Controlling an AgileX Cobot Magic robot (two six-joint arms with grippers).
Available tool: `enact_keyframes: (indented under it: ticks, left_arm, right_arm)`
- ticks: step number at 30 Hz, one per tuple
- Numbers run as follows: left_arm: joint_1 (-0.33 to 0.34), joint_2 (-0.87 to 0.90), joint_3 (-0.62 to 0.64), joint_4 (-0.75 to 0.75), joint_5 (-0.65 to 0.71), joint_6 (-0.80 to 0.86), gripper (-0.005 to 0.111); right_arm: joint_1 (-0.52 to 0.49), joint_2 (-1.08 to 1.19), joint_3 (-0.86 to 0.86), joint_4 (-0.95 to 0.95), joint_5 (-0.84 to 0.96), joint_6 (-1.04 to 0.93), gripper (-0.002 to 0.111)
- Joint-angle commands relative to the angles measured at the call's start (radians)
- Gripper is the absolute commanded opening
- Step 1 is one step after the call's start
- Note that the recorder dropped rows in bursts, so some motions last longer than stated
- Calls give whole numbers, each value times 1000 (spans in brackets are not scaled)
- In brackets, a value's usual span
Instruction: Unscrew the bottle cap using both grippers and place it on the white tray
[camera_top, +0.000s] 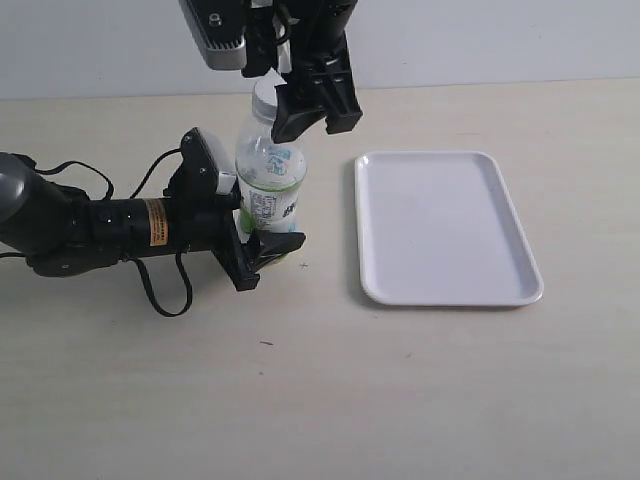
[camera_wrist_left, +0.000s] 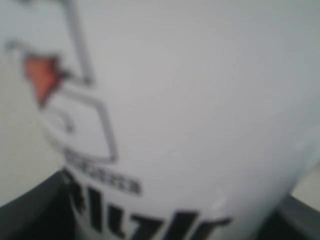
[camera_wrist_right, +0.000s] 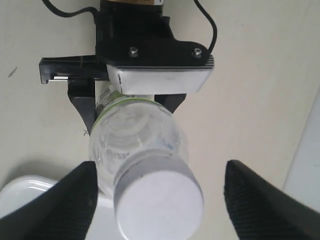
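Left gripper (camera_top: 262, 238) clamped on lower body of bottle (camera_top: 270, 170), bottle roughly upright over pale table (camera_top: 420, 390). Right gripper (camera_top: 318, 108) at bottle top, jaws apart, fingers (camera_wrist_right: 65, 205) either side of bottle cap (camera_wrist_right: 160, 202), not touching. Cap sits on neck. White tray (camera_top: 445, 228) lies near bottle, on right of exterior view. Left wrist view: blurred label (camera_wrist_left: 200, 100) only.

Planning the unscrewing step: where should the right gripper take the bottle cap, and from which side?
Pinch the bottle cap by its round side wall, coming down from above. The bottle stands upright, clamped low by the left gripper, so the cap faces up, and the open right gripper straddles it.
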Motion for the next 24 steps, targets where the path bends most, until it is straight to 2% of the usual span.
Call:
enact_keyframes:
  ticks: [1, 2, 4, 8, 13, 17, 24]
  left_arm:
    - [-1, -9, 1, 5, 2, -8, 0]
    - [-1, -9, 1, 5, 2, -8, 0]
    - [-1, -9, 1, 5, 2, -8, 0]
    - [-1, -9, 1, 3, 0, -8, 0]
    - [-1, -9, 1, 3, 0, -8, 0]
    - [-1, -9, 1, 3, 0, -8, 0]
    - [-1, -9, 1, 3, 0, -8, 0]
  right_arm:
    - [-2, -7, 0, 50, -14, 6, 75]
    - [-2, -7, 0, 57, -14, 17, 75]
    - [-2, -11, 0, 65, -21, 173, 75]
    - [-2, -40, 0, 46, -21, 595, 75]
    - [-2, -49, 0, 8, -7, 956, 75]
    - [-2, -49, 0, 4, -6, 1059, 73]
    - [-2, -49, 0, 2, 58, 1061, 72]
